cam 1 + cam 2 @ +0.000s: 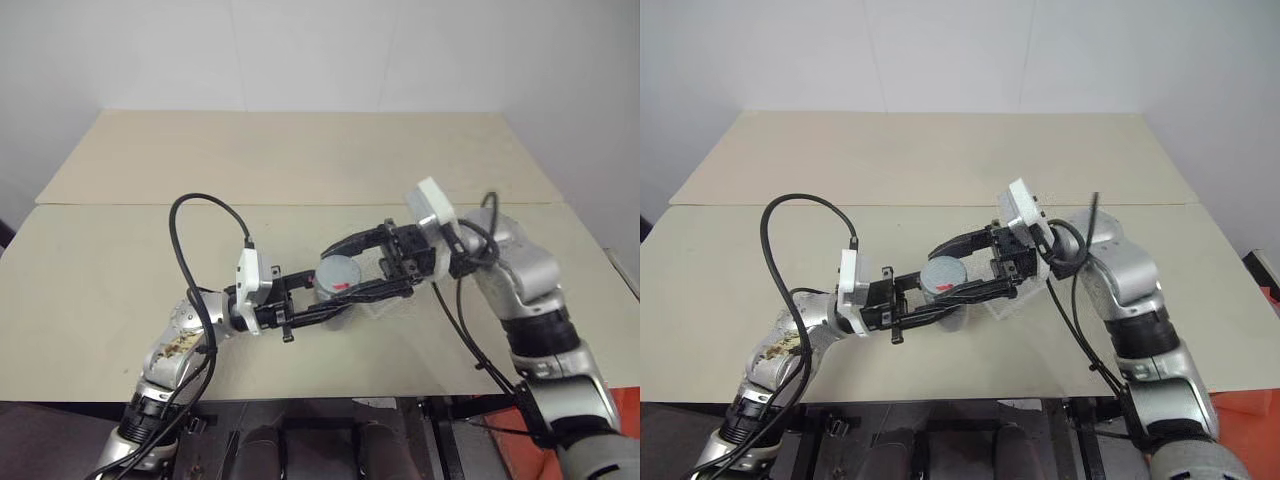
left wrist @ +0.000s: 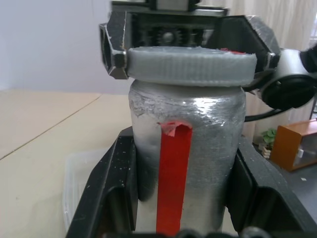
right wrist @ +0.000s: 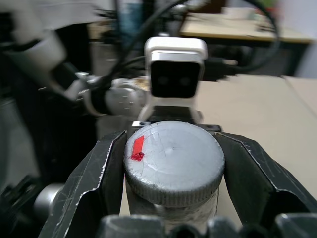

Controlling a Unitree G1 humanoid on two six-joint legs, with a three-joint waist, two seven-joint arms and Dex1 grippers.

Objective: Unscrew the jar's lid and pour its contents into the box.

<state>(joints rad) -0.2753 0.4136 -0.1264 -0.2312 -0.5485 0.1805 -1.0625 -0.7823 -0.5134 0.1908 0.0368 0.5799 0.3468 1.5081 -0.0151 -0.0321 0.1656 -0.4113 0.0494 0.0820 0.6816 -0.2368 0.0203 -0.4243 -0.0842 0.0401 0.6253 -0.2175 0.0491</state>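
- A pale beige table (image 1: 120,300) runs back to a white wall; 2 arms meet above its near middle.
- Left gripper (image 1: 318,308): its 2 black fingers are clamped tight on the body of the jar (image 1: 335,300), holding it upright above the table, close in front of the robot.
- The jar looks small and light, a stiff silvery cylinder with a wrinkled, foil-like skin and a red stripe. That skin may be slick, so I judge a low grip on the body, as now, the right place to resist twisting.
- The lid (image 1: 340,273) is on the jar; its ribbed edge should give good purchase, and opposite sides of that edge are the place to take it.
- Right gripper (image 1: 362,262): partly closed, 1 finger on each side of the lid's rim, touching or very nearly so.
- The box (image 1: 392,308), clear and shallow, lies on the table just below the 2 grippers; it looks flimsy and easy to nudge.
- The left wrist view shows the stripe, the crinkled body and the ribbed rim side-on.
- The right wrist view shows the lid's top with its small red mark, and both fingers flanking it.
- Whether the contents are inside cannot be seen.
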